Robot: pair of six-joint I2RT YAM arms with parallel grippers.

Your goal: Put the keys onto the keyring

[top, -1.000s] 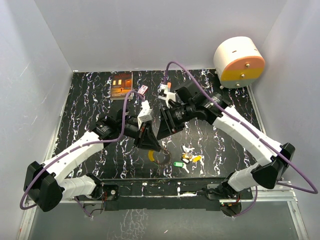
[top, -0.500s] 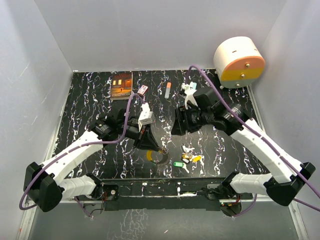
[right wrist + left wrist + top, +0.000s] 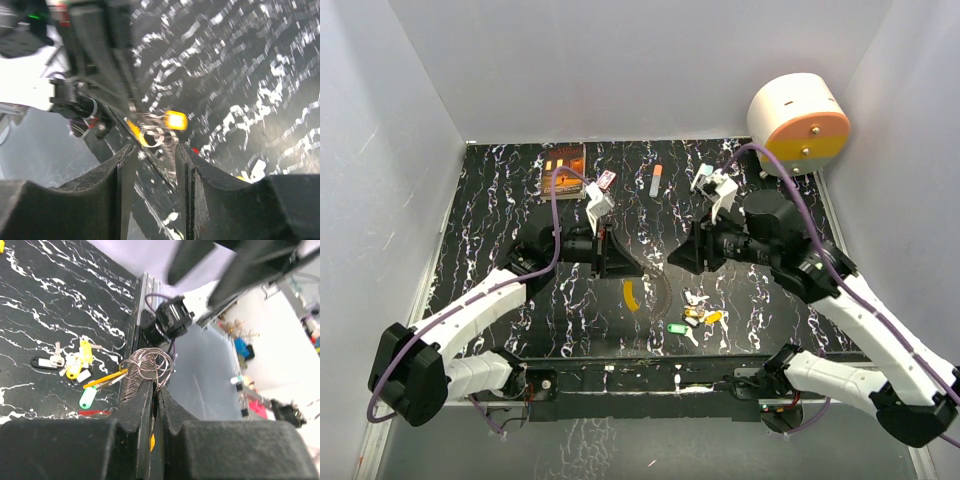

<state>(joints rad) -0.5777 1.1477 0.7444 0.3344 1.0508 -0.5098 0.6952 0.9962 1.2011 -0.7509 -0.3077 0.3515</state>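
My left gripper is shut on the keyring, a thin silvery wire ring held above the mat. A curved yellow strip hangs from the ring and shows below the gripper in the top view. In the right wrist view the ring and a yellow part of it sit just beyond my right gripper, which is open and empty. From above, the right gripper faces the left one across a small gap. Loose keys lie near the front edge, among them a green one and yellow ones.
A black tag lies with the loose keys. A book, a small card and a tube lie at the back of the black marbled mat. A white and orange drum stands at the back right. Grey walls close in the sides.
The right gripper has drawn back to the right, away from the left gripper. The left gripper has lifted and swung toward the back, with the ring and yellow strip still in it.
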